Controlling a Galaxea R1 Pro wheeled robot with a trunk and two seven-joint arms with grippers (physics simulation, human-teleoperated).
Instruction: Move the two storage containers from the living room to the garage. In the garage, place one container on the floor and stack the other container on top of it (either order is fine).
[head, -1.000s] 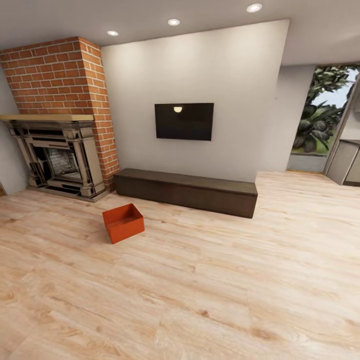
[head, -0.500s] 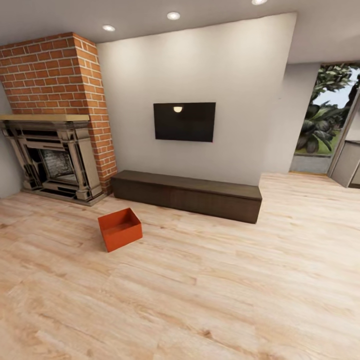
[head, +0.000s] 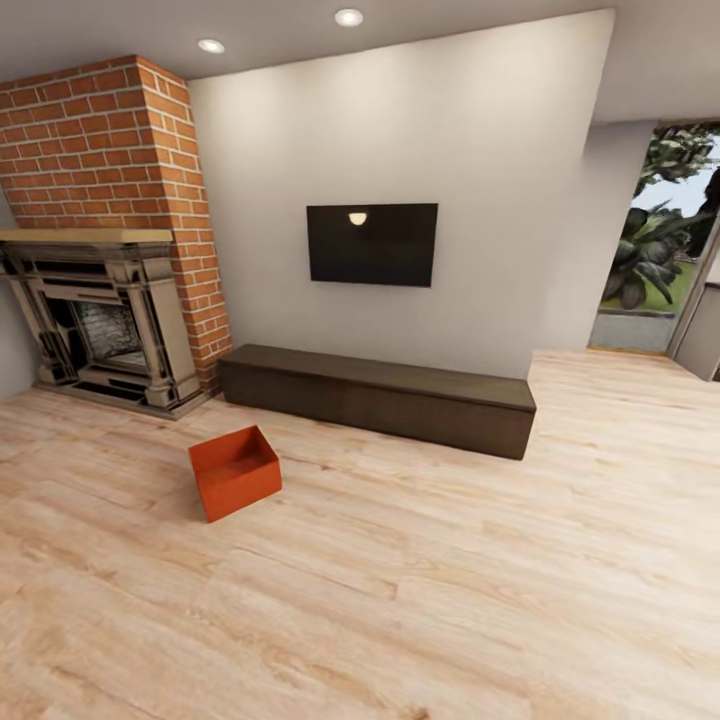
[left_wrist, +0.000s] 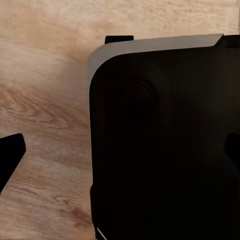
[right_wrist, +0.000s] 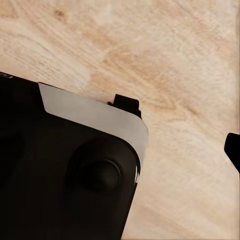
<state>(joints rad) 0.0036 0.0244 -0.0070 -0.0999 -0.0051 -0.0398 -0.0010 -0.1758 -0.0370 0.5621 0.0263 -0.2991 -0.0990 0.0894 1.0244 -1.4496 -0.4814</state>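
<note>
One red-orange open-top storage container (head: 235, 472) stands on the light wood-plank floor (head: 420, 600) of the living room, ahead and to the left in the head view, in front of the fireplace (head: 100, 330). It looks empty and sits at an angle. The second container is out of view. In the left wrist view my left gripper (left_wrist: 120, 155) hangs over the floor and my dark base (left_wrist: 165, 100), with one fingertip (left_wrist: 10, 160) far out at the edge, open and empty. In the right wrist view my right gripper (right_wrist: 120, 150) is also spread, one fingertip (right_wrist: 233, 148) at the edge, holding nothing.
A long low dark cabinet (head: 380, 398) runs along the white wall under a wall-mounted TV (head: 372, 244). The brick chimney (head: 110, 140) rises at the left. A glazed opening with plants (head: 660, 240) lies at the far right. Open floor stretches between me and the container.
The whole head view has shifted as the camera moved nearer to the wall; the container now sits slightly lower and further left in the picture. The container itself has not moved.
</note>
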